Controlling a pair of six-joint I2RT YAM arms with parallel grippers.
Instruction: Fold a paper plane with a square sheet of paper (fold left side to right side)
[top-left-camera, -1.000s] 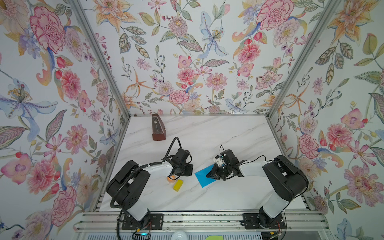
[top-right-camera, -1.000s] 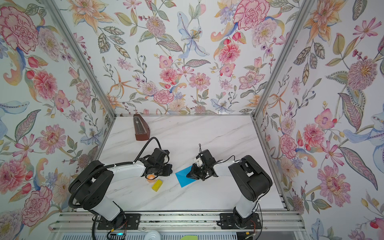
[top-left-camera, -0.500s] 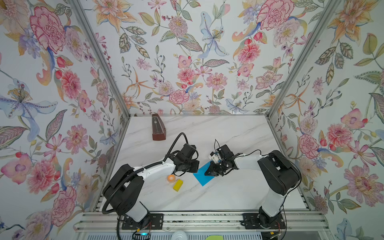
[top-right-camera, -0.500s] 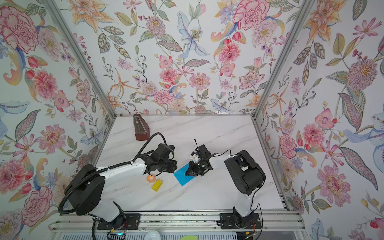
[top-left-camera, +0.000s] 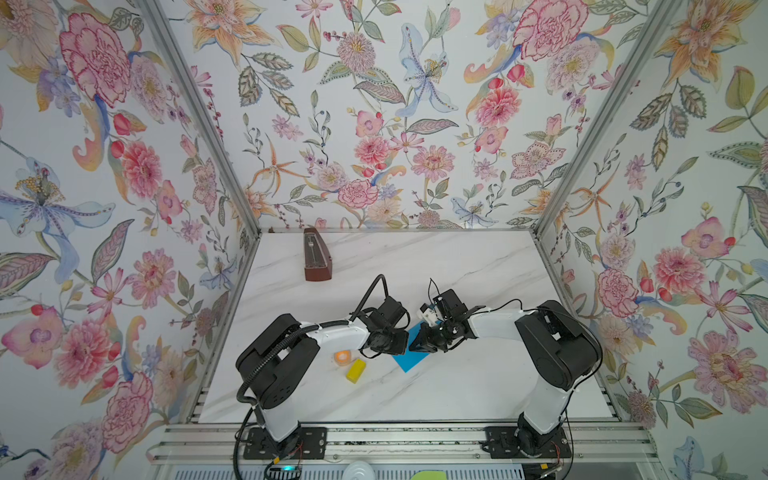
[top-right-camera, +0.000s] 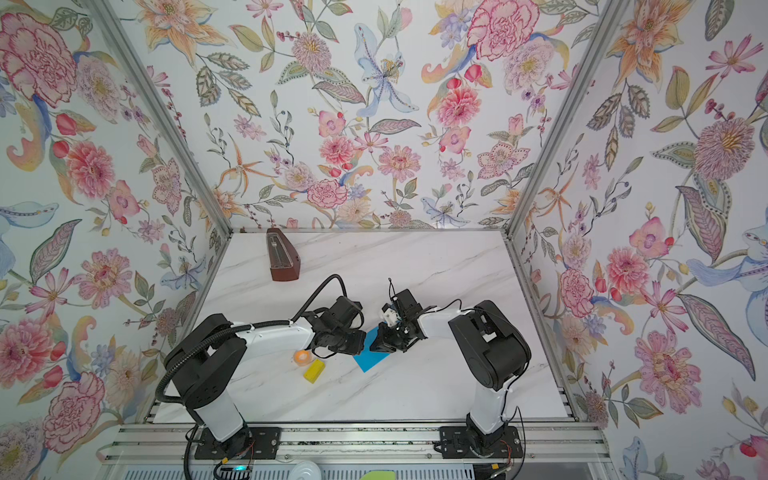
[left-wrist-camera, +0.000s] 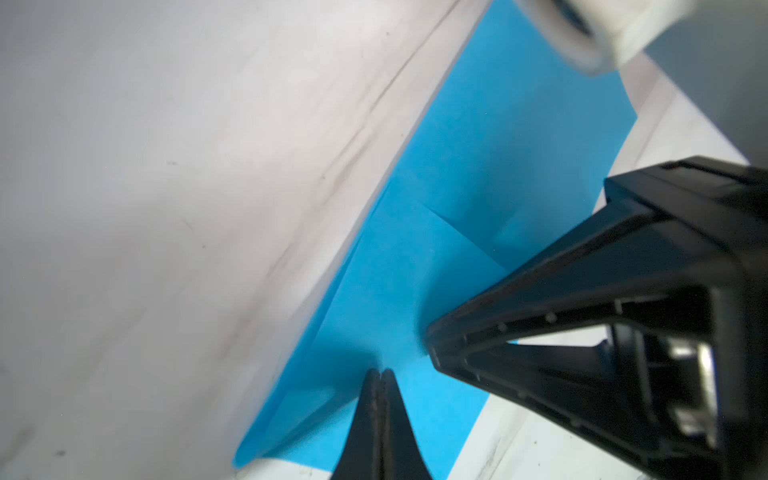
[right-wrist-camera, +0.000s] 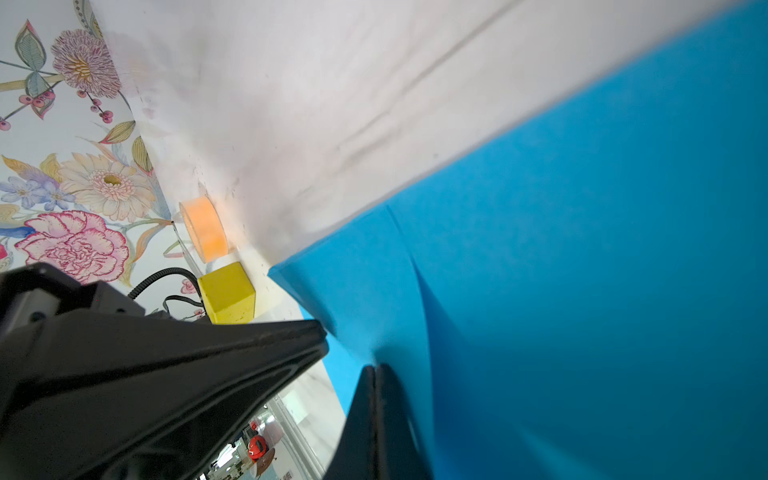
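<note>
Both top views look down from high at the front onto the white marble table (top-left-camera: 436, 266); both wrist cameras hug the bright blue paper sheet (left-wrist-camera: 498, 145).

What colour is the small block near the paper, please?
The block is yellow, clearest in the right wrist view.

No text, label, brand, number or sign is legible in any view.
</note>
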